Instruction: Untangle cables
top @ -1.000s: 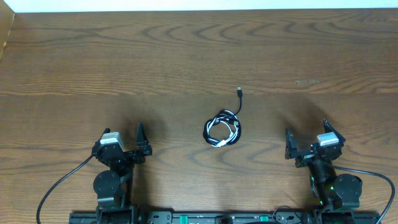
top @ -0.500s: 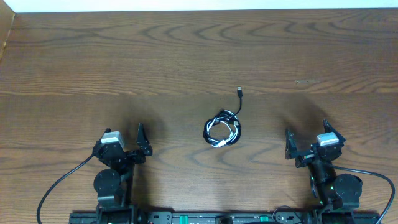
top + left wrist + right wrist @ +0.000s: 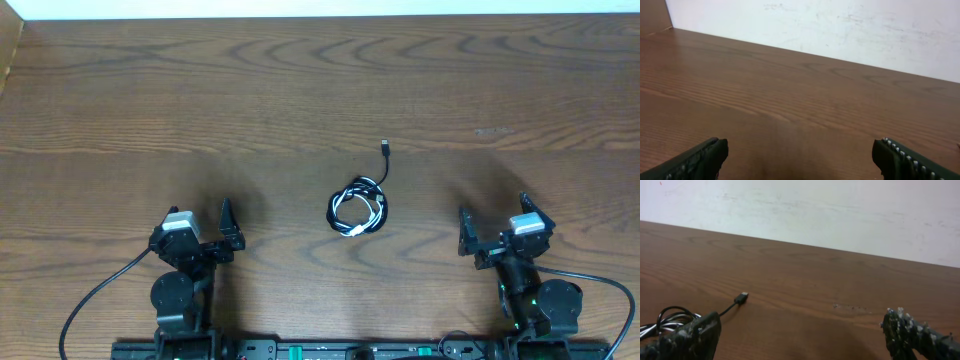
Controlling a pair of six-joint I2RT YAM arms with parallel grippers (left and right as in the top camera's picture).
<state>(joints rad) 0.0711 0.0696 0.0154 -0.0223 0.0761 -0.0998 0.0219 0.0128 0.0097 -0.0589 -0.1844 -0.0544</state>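
Two tangled cables [image 3: 357,207] lie unmoved on the surface [image 3: 300,90]; both arms' jaws stay wide and empty, so untangling hasn't begun.

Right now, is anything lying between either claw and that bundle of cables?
Nothing visible does. Only bare table separates the open left gripper and the open right gripper from the cables, coiled together between them.

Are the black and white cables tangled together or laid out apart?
Tangled: the black cable and white cable lie wound in one small coil, only a black plug end trailing out.
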